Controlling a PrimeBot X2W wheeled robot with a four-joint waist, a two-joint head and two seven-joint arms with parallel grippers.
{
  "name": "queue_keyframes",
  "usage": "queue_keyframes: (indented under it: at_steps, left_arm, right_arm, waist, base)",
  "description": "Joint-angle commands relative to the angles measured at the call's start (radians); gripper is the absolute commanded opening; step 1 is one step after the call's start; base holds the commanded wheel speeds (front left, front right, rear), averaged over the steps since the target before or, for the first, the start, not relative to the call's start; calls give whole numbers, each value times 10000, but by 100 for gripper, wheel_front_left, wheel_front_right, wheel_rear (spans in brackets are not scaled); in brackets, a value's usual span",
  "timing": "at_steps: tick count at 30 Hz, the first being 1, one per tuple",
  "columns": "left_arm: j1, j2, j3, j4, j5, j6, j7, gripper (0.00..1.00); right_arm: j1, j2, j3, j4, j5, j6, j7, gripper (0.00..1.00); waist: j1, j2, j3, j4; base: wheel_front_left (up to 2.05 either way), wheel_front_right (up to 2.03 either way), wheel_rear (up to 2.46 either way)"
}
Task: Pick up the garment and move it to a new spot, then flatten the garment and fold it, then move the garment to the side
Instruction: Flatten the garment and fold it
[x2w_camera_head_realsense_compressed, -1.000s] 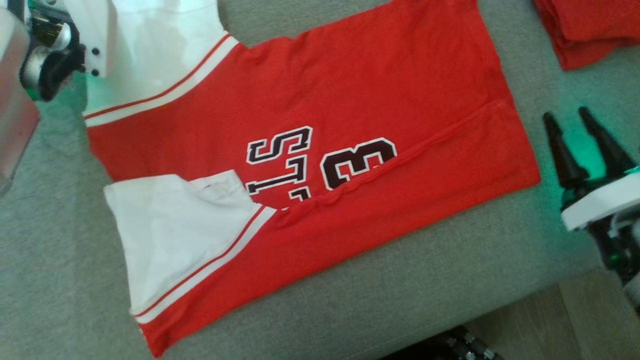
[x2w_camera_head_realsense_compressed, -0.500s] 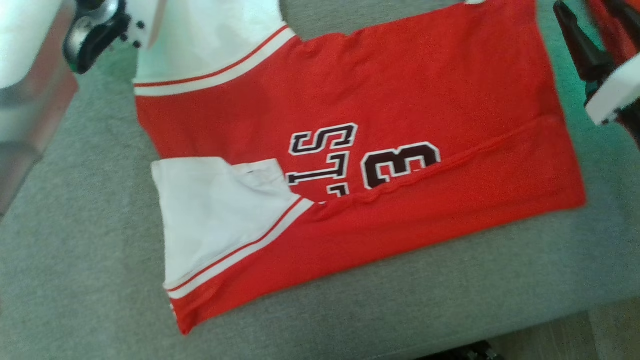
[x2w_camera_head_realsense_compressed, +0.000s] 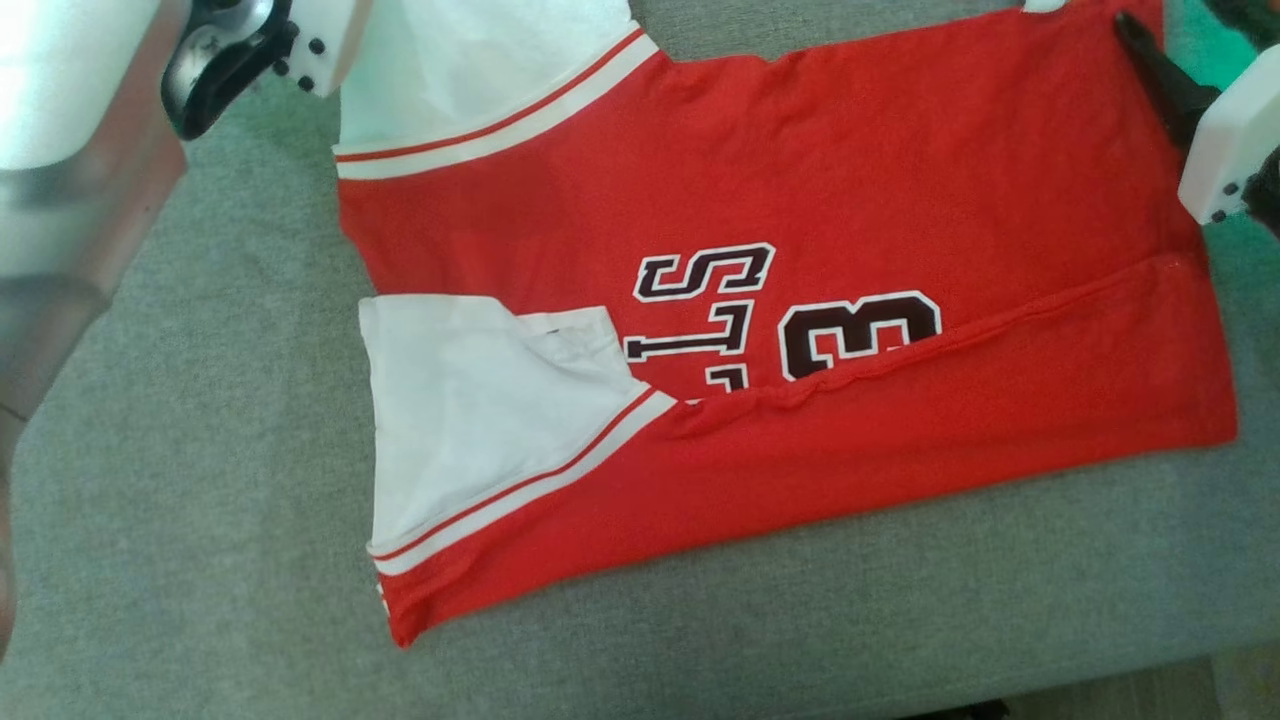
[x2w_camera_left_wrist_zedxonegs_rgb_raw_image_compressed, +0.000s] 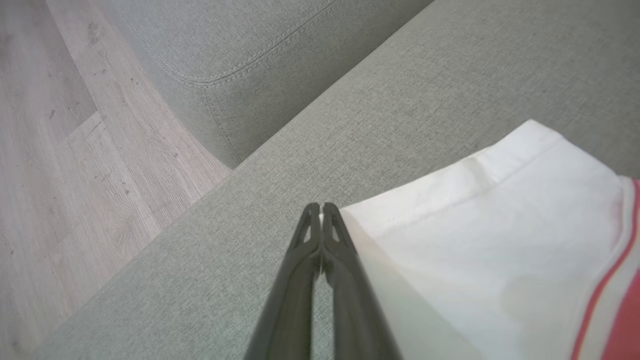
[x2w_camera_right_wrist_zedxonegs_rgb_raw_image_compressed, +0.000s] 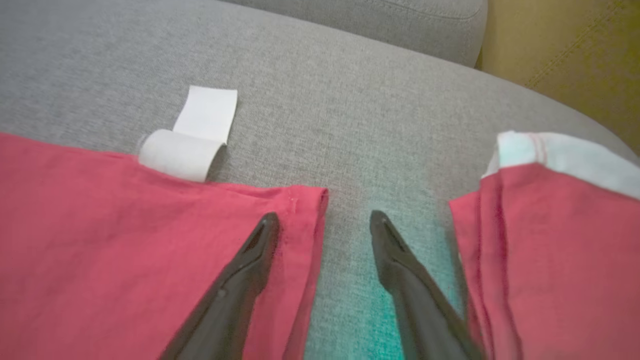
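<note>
Red jersey (x2w_camera_head_realsense_compressed: 800, 200) (printed 13): left gripper (x2w_camera_left_wrist_zedxonegs_rgb_raw_image_compressed: 320, 207) fingers pressed together beside white sleeve (x2w_camera_left_wrist_zedxonegs_rgb_raw_image_compressed: 500, 225) corner; right gripper (x2w_camera_right_wrist_zedxonegs_rgb_raw_image_compressed: 324, 216), 2 fingers spread astride hem (x2w_camera_right_wrist_zedxonegs_rgb_raw_image_compressed: 306, 200).

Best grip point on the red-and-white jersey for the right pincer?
Probably the hem corner of the red-and-white lettered jersey, approached from its right edge: it lies flat on the grey fabric cushion, and the open right pincer straddles that edge.

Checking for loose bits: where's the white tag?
In the right wrist view, upper left, the white tag pokes from the red garment's edge onto the grey cushion.
</note>
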Motion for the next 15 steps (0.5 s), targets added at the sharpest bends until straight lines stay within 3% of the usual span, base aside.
queue_keyframes:
  at_steps: [1,4,6,9,10,12,15]
  left_arm:
    - [-666,247,292,-146,63,-8,-25,0]
    - [-692,239,277,-132,32,-21,-19,0]
    - [-691,228,266,-120,23,-23,-40,0]
    - [-682,215,251,-100,1,-29,-80,0]
    - [-678,220,242,-82,-8,-37,-120,0]
    - [-684,222,221,-70,-2,-43,-157,0]
    - [-713,264,227,-158,54,-66,-461,0]
  right_arm:
    - [-19,-160,228,59,219,65,37,88]
    - [-207,-174,625,211,563,65,81,75]
    - [-328,-221,888,250,755,65,68,52]
    - [-523,-303,1254,324,1003,65,-12,34]
    - [-630,-330,1459,354,1198,65,-70,17]
    - [-760,-373,1671,387,1301,65,-196,0]
    - [-1009,-374,1891,611,1348,65,-571,0]
  waist:
    - [-1,0,8,27]
    - [-1,0,35,75]
    - [-1,0,55,113]
    - [-1,0,83,172]
    - [-1,0,91,204]
    - [-1,0,99,228]
    - [-1,0,124,223]
  base:
    - [0,0,0]
    - [0,0,0]
    - [0,0,0]
    - [0,0,0]
    - [0,0,0]
    - [0,0,0]
    - [0,0,0]
